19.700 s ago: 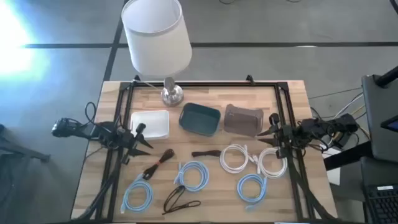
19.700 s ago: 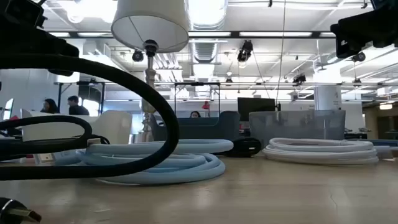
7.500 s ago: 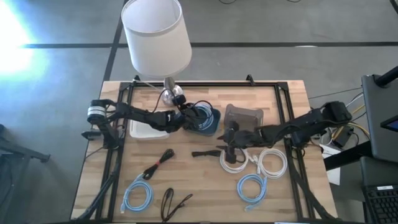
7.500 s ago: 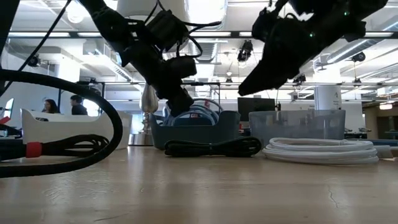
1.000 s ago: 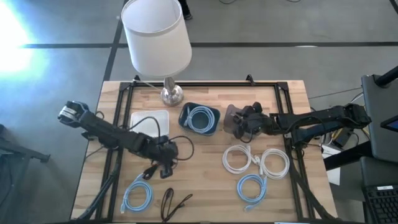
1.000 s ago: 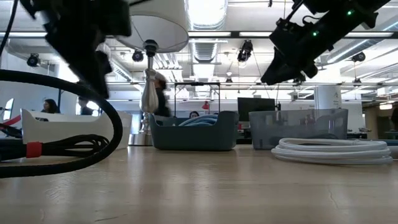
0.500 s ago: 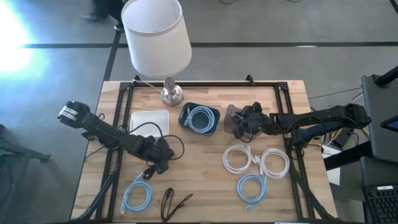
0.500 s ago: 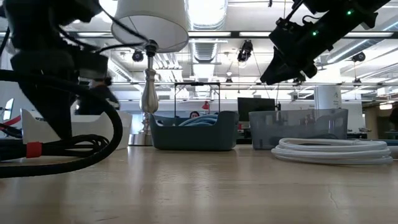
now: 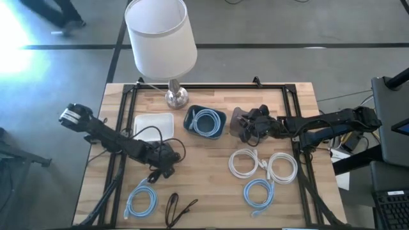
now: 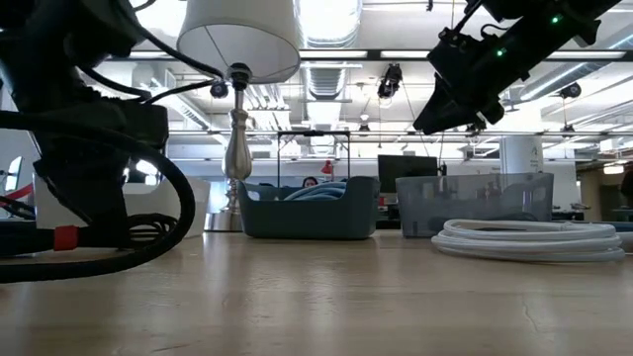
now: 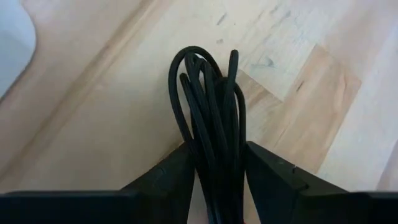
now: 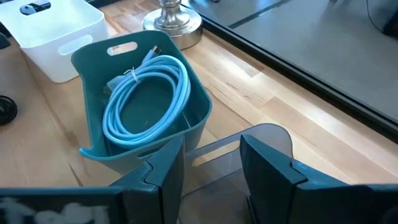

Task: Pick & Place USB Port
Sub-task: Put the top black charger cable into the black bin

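Black cable bundle (image 11: 211,124) pinched btwn left gripper (image 11: 214,180) fingers; on table

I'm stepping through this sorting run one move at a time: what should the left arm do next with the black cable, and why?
Probably lift it straight up. The left gripper has its fingers shut around the bundled black cable, which looks to be at the wooden table, beside the white bin. A lift would free it for carrying to a bin. The right gripper hovers open over the grey bin.

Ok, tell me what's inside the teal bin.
The teal bin holds one coiled light blue cable, tied with a white twist. The bin floor shows through the coil's middle; anything beneath the coil itself is covered.
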